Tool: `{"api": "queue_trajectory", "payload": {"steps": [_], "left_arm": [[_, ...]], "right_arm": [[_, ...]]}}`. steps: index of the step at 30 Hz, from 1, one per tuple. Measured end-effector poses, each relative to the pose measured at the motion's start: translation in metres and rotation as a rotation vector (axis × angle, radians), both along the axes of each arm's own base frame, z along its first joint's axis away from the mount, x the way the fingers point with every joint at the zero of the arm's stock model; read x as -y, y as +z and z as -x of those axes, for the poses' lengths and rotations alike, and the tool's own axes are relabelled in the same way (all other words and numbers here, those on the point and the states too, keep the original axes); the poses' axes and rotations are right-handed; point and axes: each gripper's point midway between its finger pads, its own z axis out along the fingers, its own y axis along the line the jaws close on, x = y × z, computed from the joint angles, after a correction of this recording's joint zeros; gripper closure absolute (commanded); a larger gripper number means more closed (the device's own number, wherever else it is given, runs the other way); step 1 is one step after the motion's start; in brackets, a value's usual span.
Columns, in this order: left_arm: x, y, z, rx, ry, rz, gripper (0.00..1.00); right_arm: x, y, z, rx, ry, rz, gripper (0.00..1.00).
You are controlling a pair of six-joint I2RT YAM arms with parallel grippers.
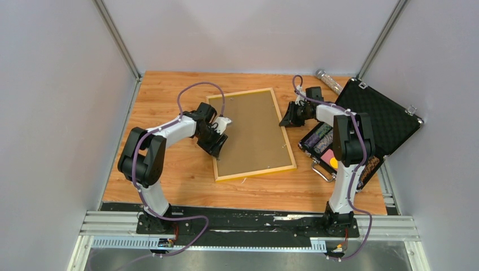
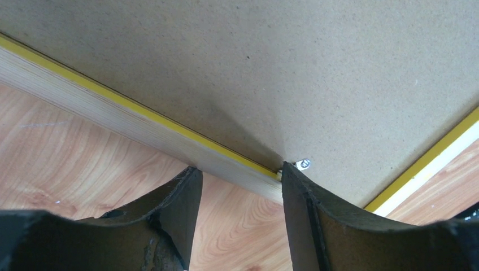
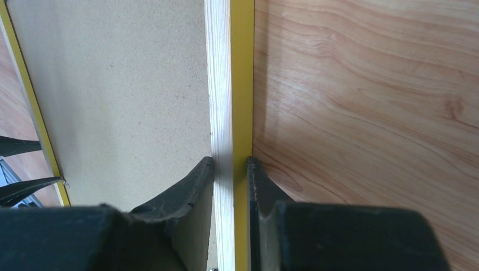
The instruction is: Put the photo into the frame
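Observation:
The yellow frame (image 1: pixel 257 171) lies back up on the wooden table, its brown backing board (image 1: pixel 251 132) facing me. My left gripper (image 1: pixel 217 135) is open at the frame's left edge. In the left wrist view (image 2: pixel 240 169) one finger sits on the table side of the rail (image 2: pixel 113 121) and the other rests on the board by a small metal clip (image 2: pixel 304 164). My right gripper (image 1: pixel 288 119) is shut on the frame's right rail (image 3: pixel 229 84), with a finger on each side of it (image 3: pixel 230 164). The photo is out of view.
An open black foam-lined case (image 1: pixel 378 113) stands at the right, close to the right arm, with small items in its lower half. A clear tube (image 1: pixel 329 81) lies at the back right. Grey walls enclose the table on three sides.

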Motion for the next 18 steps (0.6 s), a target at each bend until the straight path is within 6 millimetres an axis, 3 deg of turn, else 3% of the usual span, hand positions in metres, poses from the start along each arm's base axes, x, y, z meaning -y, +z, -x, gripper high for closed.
{"api": "queue_trajectory", "payload": {"steps": [7, 18], "left_arm": [[0.002, -0.001, 0.011, -0.046, -0.025, 0.001, 0.31], [0.003, -0.001, 0.011, -0.054, -0.015, 0.007, 0.34]], "right_arm": [[0.000, 0.000, 0.000, -0.002, -0.002, -0.001, 1.00], [0.000, 0.000, 0.000, -0.003, -0.002, -0.004, 1.00]]}}
